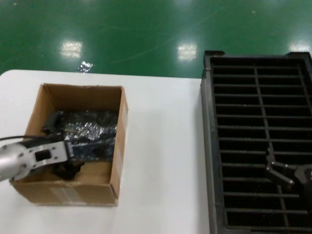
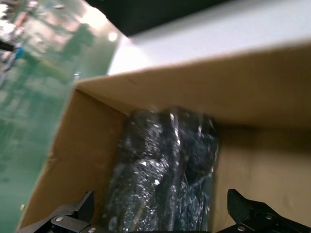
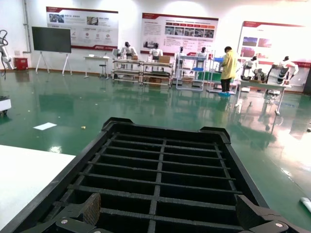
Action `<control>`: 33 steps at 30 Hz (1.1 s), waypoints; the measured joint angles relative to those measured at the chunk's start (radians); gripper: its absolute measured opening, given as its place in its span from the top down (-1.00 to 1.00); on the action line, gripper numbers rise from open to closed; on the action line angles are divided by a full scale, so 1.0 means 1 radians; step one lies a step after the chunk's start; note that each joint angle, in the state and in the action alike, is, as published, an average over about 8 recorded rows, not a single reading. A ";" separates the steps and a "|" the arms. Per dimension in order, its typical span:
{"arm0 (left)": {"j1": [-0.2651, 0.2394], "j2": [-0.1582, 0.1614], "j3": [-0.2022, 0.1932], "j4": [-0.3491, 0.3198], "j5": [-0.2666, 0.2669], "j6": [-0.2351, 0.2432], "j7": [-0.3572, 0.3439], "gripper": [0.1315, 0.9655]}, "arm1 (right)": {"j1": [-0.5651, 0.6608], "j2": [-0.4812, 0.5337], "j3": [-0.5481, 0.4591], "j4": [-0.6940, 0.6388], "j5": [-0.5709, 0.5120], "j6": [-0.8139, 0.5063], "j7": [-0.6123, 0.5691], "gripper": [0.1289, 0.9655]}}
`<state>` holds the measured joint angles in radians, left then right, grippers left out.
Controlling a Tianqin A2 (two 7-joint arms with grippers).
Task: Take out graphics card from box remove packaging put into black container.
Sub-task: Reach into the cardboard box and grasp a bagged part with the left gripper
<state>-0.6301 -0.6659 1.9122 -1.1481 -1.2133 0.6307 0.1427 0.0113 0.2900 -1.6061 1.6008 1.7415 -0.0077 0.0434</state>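
Note:
The brown cardboard box [image 1: 118, 146] stands on the left of the white table. Inside it lies the packaging [image 1: 92, 127], a shiny crinkled dark bag. The graphics card is hidden, and I cannot make it out through the bag. My left gripper [image 1: 72, 147] is down inside the box, open. In the left wrist view its fingers [image 2: 73, 213] stand either side of the bag [image 2: 165, 165], with the box wall [image 2: 204, 92] beyond. The black container [image 1: 208, 146] fills the right side. My right gripper [image 1: 276, 168] hovers open over its slats [image 3: 160, 165], holding nothing.
The white table [image 1: 161, 146] has bare surface between box and container. Green floor lies beyond the far edge, with a small shiny scrap [image 1: 85, 66] on it. Workbenches, robots and one person stand far off in the hall.

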 joint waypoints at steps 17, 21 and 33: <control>-0.150 0.140 0.078 0.279 -0.014 -0.171 0.327 -0.80 | 0.000 0.000 0.000 0.000 0.000 0.000 0.000 -1.00; -0.155 0.144 0.075 0.298 -0.034 -0.187 0.357 -0.76 | 0.000 0.000 0.000 0.000 0.000 0.000 0.000 -1.00; -0.144 0.139 0.077 0.299 -0.051 -0.197 0.366 -0.22 | 0.000 0.000 0.000 0.000 0.000 0.000 0.000 -1.00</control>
<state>-0.7740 -0.5271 1.9890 -0.8493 -1.2645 0.4341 0.5091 0.0113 0.2900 -1.6061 1.6008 1.7415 -0.0077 0.0434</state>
